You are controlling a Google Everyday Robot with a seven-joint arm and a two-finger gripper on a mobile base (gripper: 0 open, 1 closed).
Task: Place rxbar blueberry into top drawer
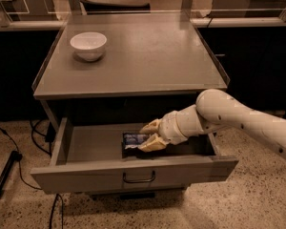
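Observation:
The top drawer [90,175] stands pulled open, a grey shallow drawer with a dark bar handle on its front panel. The rxbar blueberry [133,139] is a dark blue bar with pale lettering, low inside the drawer near its middle. My gripper [147,135] reaches into the drawer from the right, its pale fingers [151,126] closed around the bar's right end. Whether the bar rests on the drawer floor I cannot tell.
A white bowl [88,45] sits on the grey cabinet top [148,56] at the back left. My white arm [238,120] crosses the drawer's right side. Black cables [9,142] lie on the speckled floor at the left.

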